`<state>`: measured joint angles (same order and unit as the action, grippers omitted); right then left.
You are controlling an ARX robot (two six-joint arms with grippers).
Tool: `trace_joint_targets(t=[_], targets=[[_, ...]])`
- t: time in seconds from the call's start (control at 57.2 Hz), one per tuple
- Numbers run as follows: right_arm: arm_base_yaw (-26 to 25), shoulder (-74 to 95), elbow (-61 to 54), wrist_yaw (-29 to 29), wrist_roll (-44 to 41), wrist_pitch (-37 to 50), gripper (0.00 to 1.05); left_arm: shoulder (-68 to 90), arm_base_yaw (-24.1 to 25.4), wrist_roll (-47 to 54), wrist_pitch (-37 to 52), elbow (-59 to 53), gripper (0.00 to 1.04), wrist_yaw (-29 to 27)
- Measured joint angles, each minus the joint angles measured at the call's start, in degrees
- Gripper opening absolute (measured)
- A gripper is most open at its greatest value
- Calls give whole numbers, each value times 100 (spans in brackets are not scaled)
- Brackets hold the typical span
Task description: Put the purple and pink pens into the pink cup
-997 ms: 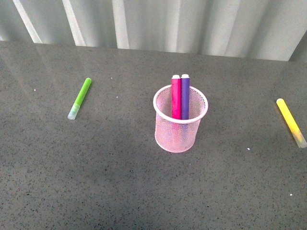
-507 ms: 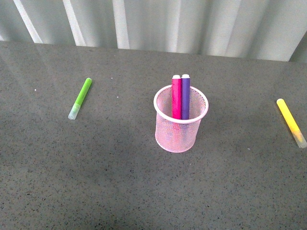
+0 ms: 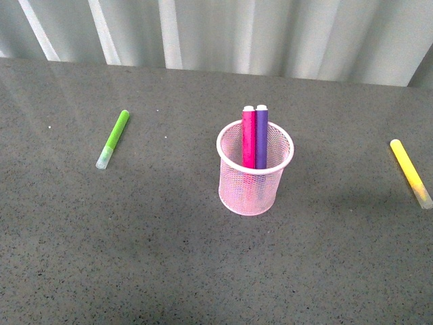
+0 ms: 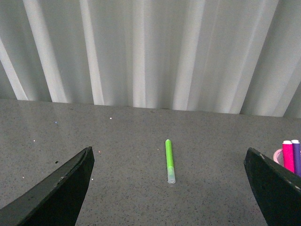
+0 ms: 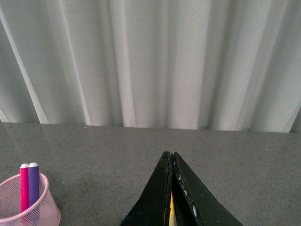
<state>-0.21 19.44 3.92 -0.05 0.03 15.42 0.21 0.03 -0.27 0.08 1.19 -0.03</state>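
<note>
Standing upright side by side in the pink cup [image 3: 255,177]: pink pen [image 3: 248,137] and purple pen [image 3: 261,136], touching. Well clear of both grippers — left gripper [image 4: 169,188] spread wide, empty; right gripper [image 5: 171,188] pressed closed (nothing gripped). Around: speckled grey table [image 3: 135,237], green marker [image 3: 113,138], yellow marker [image 3: 410,172], pale corrugated wall [image 3: 270,34].

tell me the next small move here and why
Probably none beyond holding both arms clear. The pink pen and purple pen already stand side by side in the pink cup. The left gripper is open and empty; the right gripper is shut on nothing.
</note>
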Motion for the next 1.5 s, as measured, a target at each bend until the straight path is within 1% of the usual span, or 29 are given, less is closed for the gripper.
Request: trace_joint_targets(t=[0.595,0.647,0.7,0.735,1.155,1.277,1.295,1.382,1.4,1.435,1.452,1.487,1.505], targets=[[0,-940,-295,2,2,-509,3,0,0,2,0,0,98,0],[2,-1211,-289,2,2,-848,3,0,0,0,0,0,98,0],[2,-1646,-295,2,2,-1434,3,-2,0,0,0,0,98,0],[4,-1781,-293,7,4,-1506,3,0,0,0,0,0,98,0],[4,-1921,-291,2,2,-1534,3,-9,0,2,-4,0,98,2],[4,-1921,-291,2,0,-1537,30,-9,0,2,-4,0,98,2],[4,-1921,-291,2,0,-1537,32,-9,0,2,-4,0,98,2],[4,-1921,-291,2,0,-1537,48,-9,0,2,-4,0,98,0],[4,-1921,-291,2,0,-1537,49,-9,0,0,-4,0,98,2],[4,-1921,-291,2,0,-1537,57,-9,0,2,-4,0,98,0],[4,-1921,-291,2,0,-1537,58,-9,0,2,-4,0,98,2],[4,-1921,-291,2,0,-1537,65,-9,0,2,-4,0,98,2],[4,-1921,-291,2,0,-1537,67,-9,0,2,-4,0,98,2]])
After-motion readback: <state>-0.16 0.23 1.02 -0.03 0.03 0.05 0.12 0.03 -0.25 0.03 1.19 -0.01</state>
